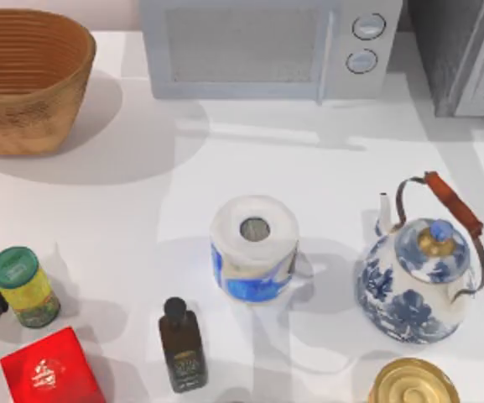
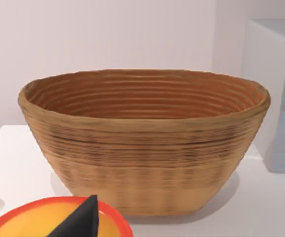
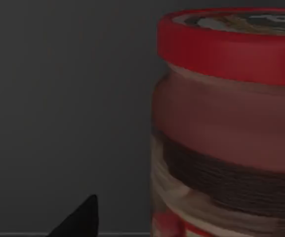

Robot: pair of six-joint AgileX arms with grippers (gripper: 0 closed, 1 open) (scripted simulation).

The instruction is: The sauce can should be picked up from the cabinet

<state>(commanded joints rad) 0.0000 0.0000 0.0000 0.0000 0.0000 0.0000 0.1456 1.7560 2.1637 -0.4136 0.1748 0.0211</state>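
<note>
1. The small red-topped cylindrical sauce can [image 3: 228, 123] stands upright against the dark grey wall inside the large dark grey box-like cabinet [image 1: 460, 50], at the white surface's [image 1: 250, 159] far right corner.
2. The right end effector [image 3: 78, 219] sits just beside the can, one dark fingertip visible; whether it is open or closed I cannot tell.
3. The left end effector [image 2: 80, 219] faces the woven brown basket [image 2: 142, 143] at far left.
4. The light grey microwave [image 1: 267, 46] stands beside the cabinet; a blue-white porcelain teapot [image 1: 418, 277] sits in front.
</note>
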